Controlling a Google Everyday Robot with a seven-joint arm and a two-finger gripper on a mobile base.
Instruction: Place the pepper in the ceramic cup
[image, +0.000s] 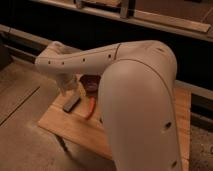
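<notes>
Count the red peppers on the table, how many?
1. The pepper lies on the table beside the dark block; the end effector hangs over that block. The arm may hide more.

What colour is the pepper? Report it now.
The pepper is red-orange, camera view; the end effector hangs beside it.

The thick white arm (142, 105) filled the right foreground, bent at a bulky elbow. Its slimmer white forearm (85, 57) reached left to a rounded wrist joint (50, 61). From there the white two-finger pincer (66, 91) pointed downward, jaws spread and empty, high over the left part of the light wooden surface (70, 126).
</notes>
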